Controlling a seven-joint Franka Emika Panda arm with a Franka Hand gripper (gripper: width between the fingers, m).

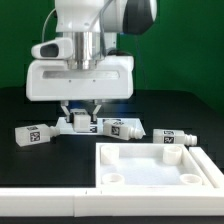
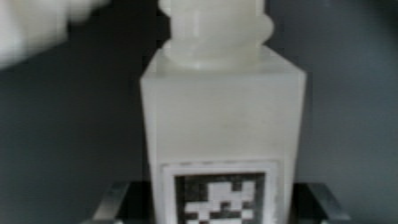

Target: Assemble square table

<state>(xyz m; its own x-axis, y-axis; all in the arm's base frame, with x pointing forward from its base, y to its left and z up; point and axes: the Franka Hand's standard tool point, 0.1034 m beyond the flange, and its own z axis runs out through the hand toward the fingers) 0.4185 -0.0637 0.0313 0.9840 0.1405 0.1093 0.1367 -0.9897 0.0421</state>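
The square table top lies at the front on the exterior view's right, white with a raised rim and round corner sockets. Several stubby white tagged legs lie in a row behind it: one at the left, one right of middle, one at the far right. My gripper holds another leg up above the table surface, between the left and middle ones. In the wrist view this leg fills the picture. The dark fingers press on both its sides beside its tag. The gripper is shut on it.
A long plain white rail runs along the front edge at the exterior view's left, touching the table top's near corner. The table surface is black, with a green wall behind.
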